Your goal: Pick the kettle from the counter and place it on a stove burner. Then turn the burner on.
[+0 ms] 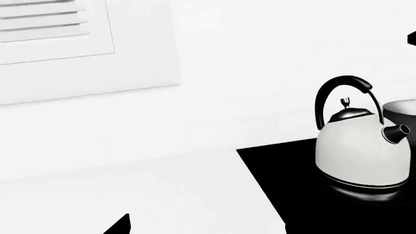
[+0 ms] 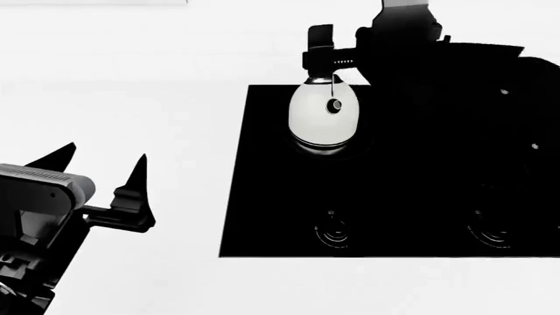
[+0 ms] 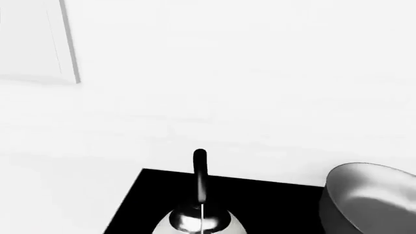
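Note:
The white kettle (image 2: 324,115) with its black arched handle stands upright on the rear left burner zone of the black glass cooktop (image 2: 271,197). It also shows in the left wrist view (image 1: 361,151) with nothing on its handle, and from above in the right wrist view (image 3: 200,222). My right gripper (image 2: 343,42) hovers just in front of and above the kettle's handle, its fingers apart and empty. My left gripper (image 2: 103,152) is open and empty over the white counter (image 2: 131,85), well to the left of the cooktop. One of its fingertips (image 1: 120,225) shows in the left wrist view.
A grey steel saucepan (image 3: 370,195) sits on the cooktop right of the kettle, its rim also in the left wrist view (image 1: 400,109). Two round control dials (image 2: 334,231) (image 2: 490,231) lie along the cooktop's front edge. A white shuttered panel (image 1: 46,29) is on the back wall.

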`<state>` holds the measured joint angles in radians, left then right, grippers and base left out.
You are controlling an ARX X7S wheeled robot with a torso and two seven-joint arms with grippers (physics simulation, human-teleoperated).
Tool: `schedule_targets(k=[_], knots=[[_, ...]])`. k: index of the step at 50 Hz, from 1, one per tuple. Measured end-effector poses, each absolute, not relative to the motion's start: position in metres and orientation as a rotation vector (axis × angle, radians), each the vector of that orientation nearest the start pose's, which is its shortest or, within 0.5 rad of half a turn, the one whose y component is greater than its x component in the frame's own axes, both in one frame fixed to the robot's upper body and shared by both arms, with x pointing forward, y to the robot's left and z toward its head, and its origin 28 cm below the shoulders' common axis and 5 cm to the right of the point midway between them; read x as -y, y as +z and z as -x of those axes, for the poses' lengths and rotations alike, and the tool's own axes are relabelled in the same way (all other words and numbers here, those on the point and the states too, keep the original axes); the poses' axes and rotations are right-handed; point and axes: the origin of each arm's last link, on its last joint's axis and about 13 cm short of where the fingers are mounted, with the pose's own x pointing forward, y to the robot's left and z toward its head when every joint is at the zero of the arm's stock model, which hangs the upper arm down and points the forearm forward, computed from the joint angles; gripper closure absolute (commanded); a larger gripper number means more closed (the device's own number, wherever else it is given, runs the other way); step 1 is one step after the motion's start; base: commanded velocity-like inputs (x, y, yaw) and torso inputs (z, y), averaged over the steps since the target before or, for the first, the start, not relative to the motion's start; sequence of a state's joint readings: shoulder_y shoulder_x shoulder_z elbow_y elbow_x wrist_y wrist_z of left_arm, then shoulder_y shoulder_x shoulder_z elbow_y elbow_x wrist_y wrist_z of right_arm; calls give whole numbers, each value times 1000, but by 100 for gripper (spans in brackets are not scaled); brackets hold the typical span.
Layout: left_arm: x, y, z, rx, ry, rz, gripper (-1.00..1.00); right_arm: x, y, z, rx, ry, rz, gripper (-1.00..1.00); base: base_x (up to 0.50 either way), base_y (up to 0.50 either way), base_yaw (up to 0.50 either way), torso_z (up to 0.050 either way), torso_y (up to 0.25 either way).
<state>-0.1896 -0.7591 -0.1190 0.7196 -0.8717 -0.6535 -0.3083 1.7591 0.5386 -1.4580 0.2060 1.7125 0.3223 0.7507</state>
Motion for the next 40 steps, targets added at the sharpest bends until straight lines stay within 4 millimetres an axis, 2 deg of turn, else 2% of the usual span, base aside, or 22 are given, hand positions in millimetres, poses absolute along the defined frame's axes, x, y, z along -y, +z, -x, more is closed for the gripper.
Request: schedule_targets(k=[10,22,29,40], knots=[[-290,195,-194,143,-124,-107,-100,85,324,-285,-122,79,60,-100,0,0,0,0,0],[-290,197,-192,151,-132,-111,-100,98,307,-227,-184,65,65,-100,0,0,0,0,0],[-289,196,-192,151,-140,-110,-100,101,290,-207,-236,67,58,-100,0,0,0,0,0],[-288,193,-192,148,-148,-107,-100,104,266,-189,-321,77,51,-100,0,0,0,0,0]])
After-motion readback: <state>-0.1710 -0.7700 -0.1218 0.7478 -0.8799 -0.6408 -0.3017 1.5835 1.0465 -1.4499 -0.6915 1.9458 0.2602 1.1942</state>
